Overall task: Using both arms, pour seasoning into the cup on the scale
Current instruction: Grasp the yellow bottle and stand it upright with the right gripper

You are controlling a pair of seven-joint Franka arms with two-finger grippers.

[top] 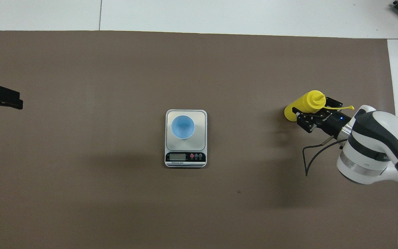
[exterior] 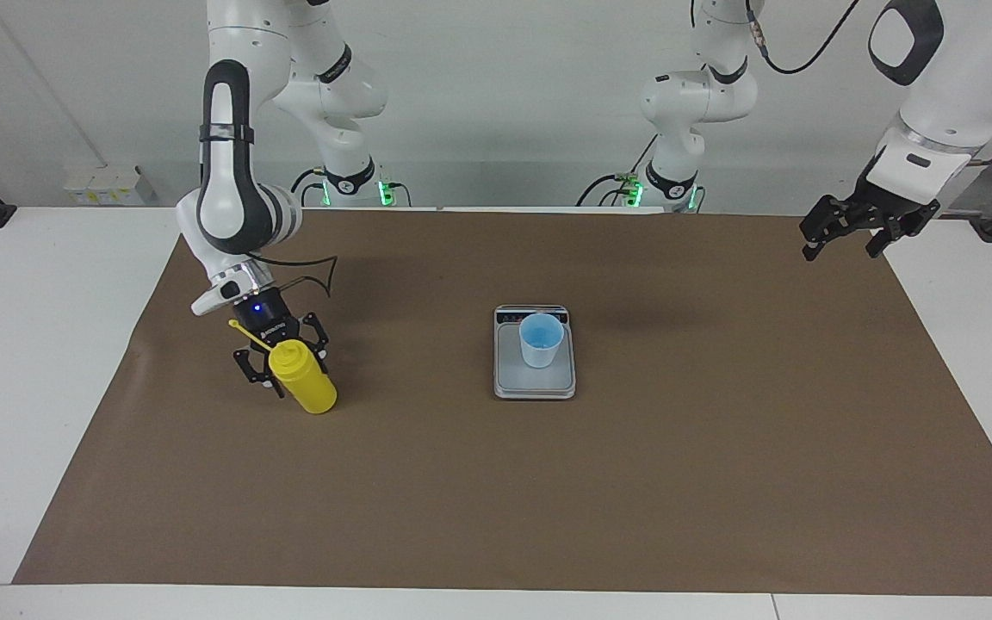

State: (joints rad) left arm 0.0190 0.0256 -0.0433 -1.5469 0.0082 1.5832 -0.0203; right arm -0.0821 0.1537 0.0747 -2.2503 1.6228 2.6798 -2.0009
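The yellow seasoning bottle (exterior: 311, 387) stands on the brown mat toward the right arm's end of the table, its cap strap sticking out from the nozzle; it also shows in the overhead view (top: 299, 108). My right gripper (exterior: 283, 360) is low at the bottle's upper part, reaching around it from the robots' side. The light-blue cup (exterior: 541, 339) stands upright on the grey scale (exterior: 535, 385) at mid-table, with the display strip toward the robots. My left gripper (exterior: 843, 247) is open and empty, raised over the mat's edge at the left arm's end.
The brown mat (exterior: 548, 499) covers most of the white table. A black cable (top: 309, 155) loops from the right wrist over the mat. Bare mat lies between the bottle and the scale.
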